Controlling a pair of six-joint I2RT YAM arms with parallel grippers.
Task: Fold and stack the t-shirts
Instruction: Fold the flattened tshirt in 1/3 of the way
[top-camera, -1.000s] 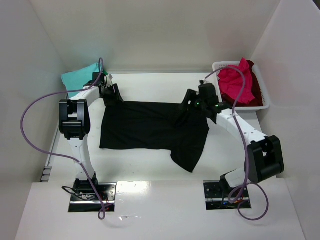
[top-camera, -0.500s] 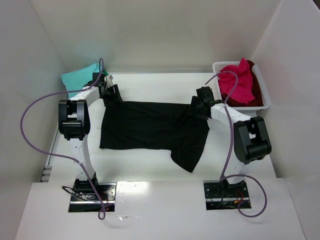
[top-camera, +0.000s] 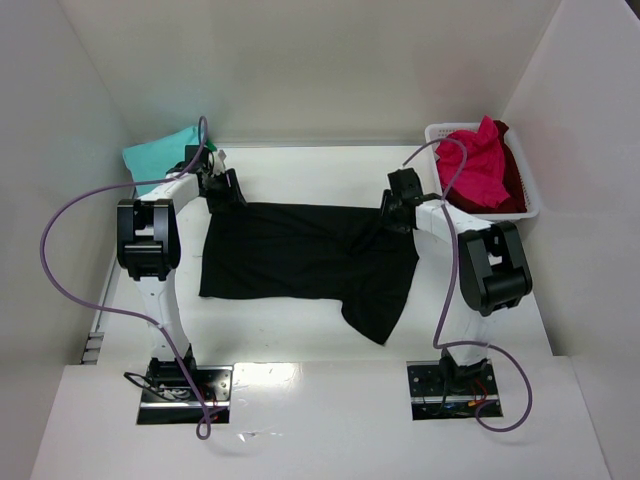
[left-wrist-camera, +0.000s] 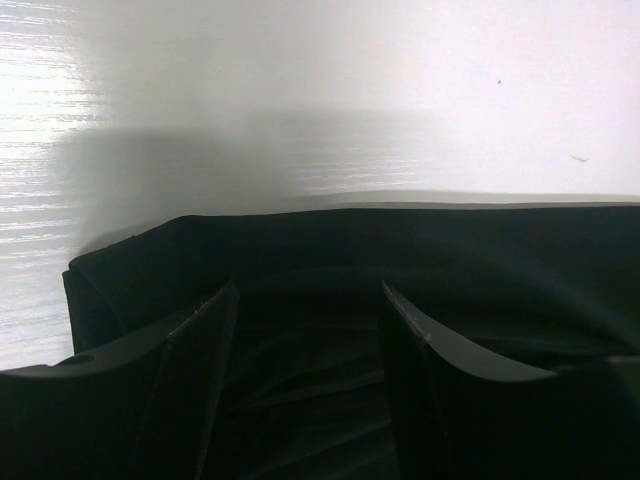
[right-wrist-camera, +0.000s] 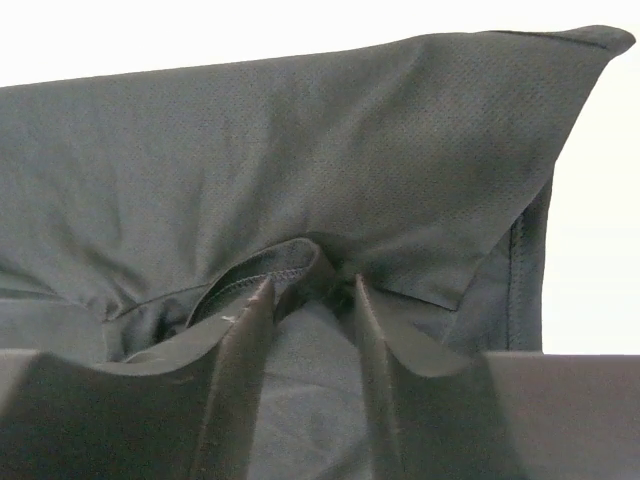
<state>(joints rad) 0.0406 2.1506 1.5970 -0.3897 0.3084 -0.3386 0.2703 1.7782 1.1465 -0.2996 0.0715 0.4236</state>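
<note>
A black t-shirt (top-camera: 300, 255) lies spread on the white table, its lower right part hanging toward the near side. At the shirt's far left corner my left gripper (top-camera: 225, 192) rests low, jaws apart, with black cloth (left-wrist-camera: 400, 250) lying between its fingers (left-wrist-camera: 200, 370). My right gripper (top-camera: 392, 215) is down on the far right corner, its jaws partly closed around a raised fold and hem (right-wrist-camera: 270, 265) of the black cloth. A teal t-shirt (top-camera: 160, 150) lies at the back left. Pink-red (top-camera: 470, 165) and dark red (top-camera: 515, 175) t-shirts sit in the basket.
A white lattice basket (top-camera: 530, 208) stands at the back right against the wall. White walls enclose the table on the left, back and right. Purple cables loop off both arms. Bare table (top-camera: 300, 170) lies behind the shirt.
The right arm has drawn its elbow in toward the far right corner of the shirt, and its jaws have narrowed round the cloth. The left arm has not moved.
</note>
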